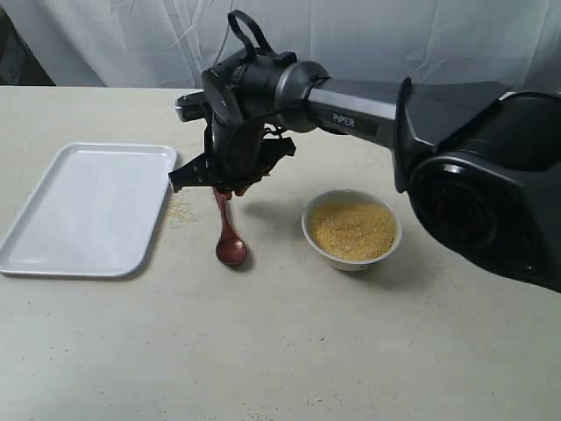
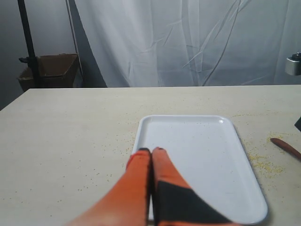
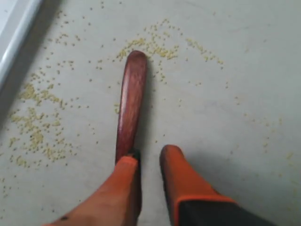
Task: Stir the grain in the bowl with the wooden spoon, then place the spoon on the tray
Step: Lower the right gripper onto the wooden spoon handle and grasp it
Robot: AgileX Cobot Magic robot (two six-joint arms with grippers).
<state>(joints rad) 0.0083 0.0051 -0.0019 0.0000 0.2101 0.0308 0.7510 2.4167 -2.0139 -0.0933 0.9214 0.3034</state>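
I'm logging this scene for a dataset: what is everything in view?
table: one, beige, under everything
tray: one, white, left in the exterior view
bowl: one, white, right of the tray
grain: one mound, golden-yellow, in the bowl
wooden spoon: one, reddish-brown, lying on the table between tray and bowl
spilled grain: scattered, yellow, on the table around the spoon
curtain: one, white, behind the table
cardboard box: one, brown, beyond the table
right gripper: one, orange-black, jaws apart, at the spoon's handle end
left gripper: one, orange-black, jaws shut, near the tray
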